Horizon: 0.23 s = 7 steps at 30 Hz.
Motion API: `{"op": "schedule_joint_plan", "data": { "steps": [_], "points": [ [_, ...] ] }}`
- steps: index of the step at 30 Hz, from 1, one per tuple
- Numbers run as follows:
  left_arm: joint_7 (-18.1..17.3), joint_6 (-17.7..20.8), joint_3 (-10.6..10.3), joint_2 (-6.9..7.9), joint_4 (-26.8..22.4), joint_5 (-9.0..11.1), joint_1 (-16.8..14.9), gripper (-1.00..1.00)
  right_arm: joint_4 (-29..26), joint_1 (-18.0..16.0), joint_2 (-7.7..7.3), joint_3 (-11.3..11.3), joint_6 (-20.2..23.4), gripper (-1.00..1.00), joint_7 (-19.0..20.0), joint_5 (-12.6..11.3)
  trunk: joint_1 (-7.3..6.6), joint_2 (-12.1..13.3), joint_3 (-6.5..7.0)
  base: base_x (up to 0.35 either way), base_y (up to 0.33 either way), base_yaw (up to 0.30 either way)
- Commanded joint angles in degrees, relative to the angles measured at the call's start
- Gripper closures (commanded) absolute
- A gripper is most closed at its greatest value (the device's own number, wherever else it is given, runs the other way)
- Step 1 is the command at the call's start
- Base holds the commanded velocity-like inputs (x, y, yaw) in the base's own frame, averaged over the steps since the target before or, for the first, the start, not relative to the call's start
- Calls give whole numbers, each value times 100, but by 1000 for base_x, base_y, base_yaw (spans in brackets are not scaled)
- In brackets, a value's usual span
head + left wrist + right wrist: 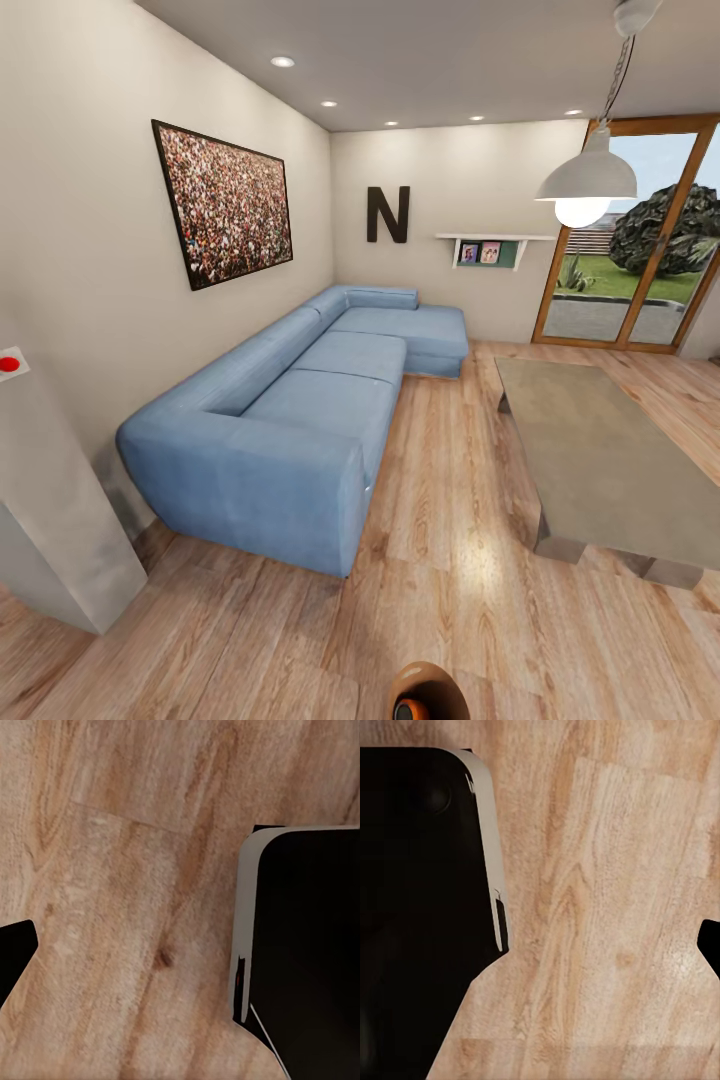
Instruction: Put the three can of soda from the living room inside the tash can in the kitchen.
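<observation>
I am in the living room, facing the light blue corner sofa [300, 420] and the grey low table [600, 450], whose top is bare. At the bottom edge of the head view a brown rounded rim [430, 675] pokes in, likely the trash can, with something bright orange [410, 711] inside it. I cannot tell whether that is a soda can. The dark blue can is out of view. In the left wrist view one dark fingertip [15, 945] shows over the wood floor. The right wrist view has a dark fingertip [711, 945] at its edge. Nothing shows between the fingers.
My black, grey-edged base [307, 945] [420, 907] stands on the wood floor [450, 560]. A grey pedestal stands at the near left. A glass door [640, 250] to a garden is at the far right, and a pendant lamp [588, 180] hangs over the table.
</observation>
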Motion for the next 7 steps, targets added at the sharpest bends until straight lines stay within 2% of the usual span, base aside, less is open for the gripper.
{"op": "schedule_joint_plan", "data": {
  "steps": [1,7],
  "points": [
    [-1,0,0,0,0,0,0,-100,0,0,0,0,1,-100,0,0,0,0,0,0,0,0],
    [-2,0,0,1,0,-1,-1,-100,0,0,0,-1,-1,-100,0,0,0,0,0,0,0,0]
  ]
}}
